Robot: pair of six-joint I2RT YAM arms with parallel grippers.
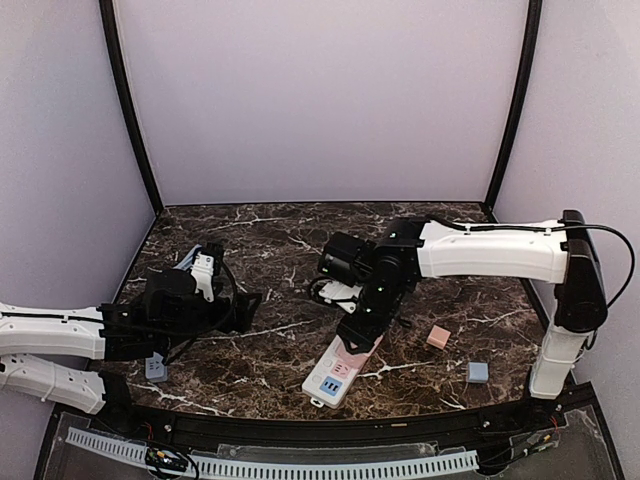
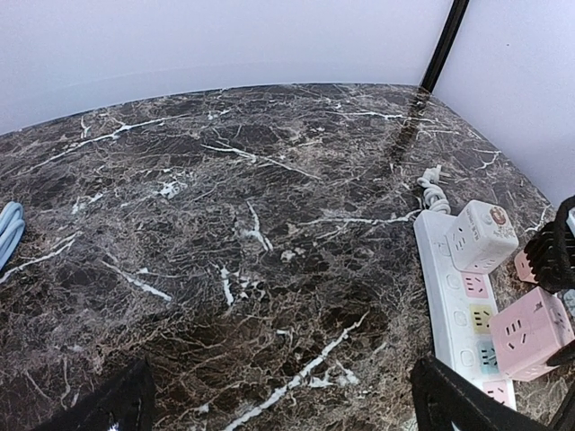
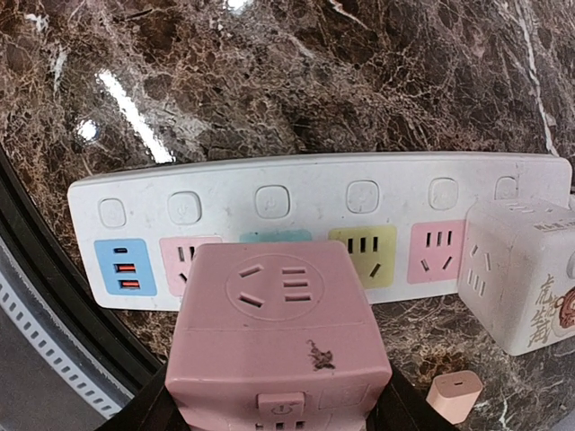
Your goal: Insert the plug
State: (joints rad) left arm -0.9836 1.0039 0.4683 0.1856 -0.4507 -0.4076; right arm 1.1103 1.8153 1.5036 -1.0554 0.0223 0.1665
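A white power strip [image 1: 322, 382] lies on the marble table, near the front edge. It also shows in the right wrist view [image 3: 314, 193] and the left wrist view [image 2: 442, 287]. My right gripper [image 1: 358, 335] is shut on a pink cube plug [image 3: 278, 332] and holds it over the strip's teal socket, between the pink and yellow ones. I cannot tell whether it is seated. The pink cube also shows in the left wrist view [image 2: 530, 334]. A white cube plug [image 3: 517, 269] sits in the strip's far end. My left gripper [image 1: 235, 310] is open and empty, left of the strip.
A small pink charger [image 1: 438, 337] and a blue-grey one [image 1: 478, 372] lie right of the strip. Another grey-blue block [image 1: 156, 368] lies by the left arm. A light blue cable [image 2: 7, 232] lies at far left. The strip's white cord [image 2: 431, 189] is coiled behind it.
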